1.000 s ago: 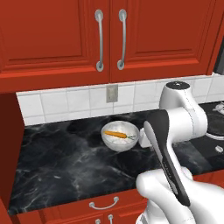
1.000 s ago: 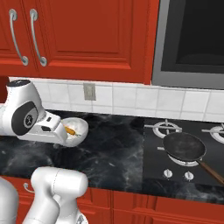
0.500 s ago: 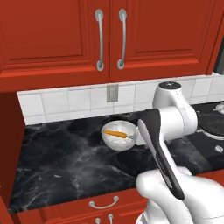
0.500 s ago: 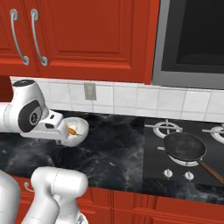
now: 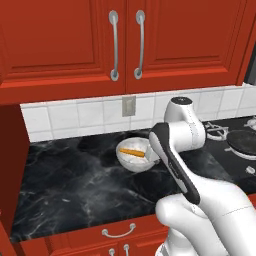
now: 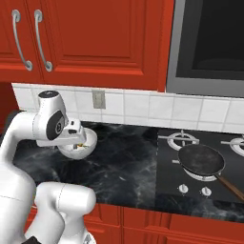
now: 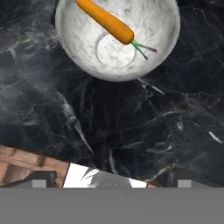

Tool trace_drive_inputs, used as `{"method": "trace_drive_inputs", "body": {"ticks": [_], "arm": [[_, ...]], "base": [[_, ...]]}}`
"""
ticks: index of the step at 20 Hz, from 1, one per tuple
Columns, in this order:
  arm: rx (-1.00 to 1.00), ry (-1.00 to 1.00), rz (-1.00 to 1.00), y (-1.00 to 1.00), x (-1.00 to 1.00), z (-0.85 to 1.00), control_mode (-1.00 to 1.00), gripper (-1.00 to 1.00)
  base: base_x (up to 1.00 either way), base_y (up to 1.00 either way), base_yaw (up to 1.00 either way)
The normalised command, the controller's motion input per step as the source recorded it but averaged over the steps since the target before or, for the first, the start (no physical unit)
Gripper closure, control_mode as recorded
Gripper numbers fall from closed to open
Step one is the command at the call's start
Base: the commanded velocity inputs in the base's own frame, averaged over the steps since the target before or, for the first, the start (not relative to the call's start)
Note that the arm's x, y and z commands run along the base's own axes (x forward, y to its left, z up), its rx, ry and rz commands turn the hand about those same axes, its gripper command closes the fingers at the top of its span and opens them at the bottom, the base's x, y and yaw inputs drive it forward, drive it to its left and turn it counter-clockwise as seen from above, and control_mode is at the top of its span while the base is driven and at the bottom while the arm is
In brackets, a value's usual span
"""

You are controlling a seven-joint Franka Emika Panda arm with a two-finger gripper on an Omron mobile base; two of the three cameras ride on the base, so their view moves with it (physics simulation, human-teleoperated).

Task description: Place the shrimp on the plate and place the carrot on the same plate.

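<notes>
Black marble counter (image 7: pixel 131 131), orange tapered carrot (image 7: pixel 105 19) in white bowl (image 7: pixel 166 48)

Home kitchen: red cabinets (image 5: pixel 65 45) with metal handles (image 5: pixel 114 46), white tile backsplash (image 6: pixel 157 107), black marble counter (image 5: pixel 75 180), gas stove (image 6: pixel 200 167) with frying pan (image 6: pixel 201 159) at the counter's right end, microwave (image 6: pixel 209 45) above.

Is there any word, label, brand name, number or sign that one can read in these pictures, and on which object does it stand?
None: no readable text on any surface.
The red cabinet doors, the wall tiles, the black counter and the white bowl with the carrot are unmarked.
The stove knobs show no legible marks.
</notes>
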Motion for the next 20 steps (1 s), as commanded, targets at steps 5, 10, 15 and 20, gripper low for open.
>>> {"method": "trace_drive_inputs", "body": {"ticks": [5,10,15,20], "arm": [[0.01,0.00,0.14,0.03,0.41,-0.28,-1.00,-1.00],[0.00,0.01,0.01,0.14,0.22,-0.16,-1.00,-1.00],[0.00,0.02,0.00,0.10,0.32,-0.11,-1.00,-1.00],[0.00,0.02,0.00,0.04,0.32,-0.07,-1.00,-1.00]], "base": [[0.00,0.00,0.00],[0.00,0.00,0.00],[0.00,0.00,0.00],[0.00,0.00,0.00]]}}
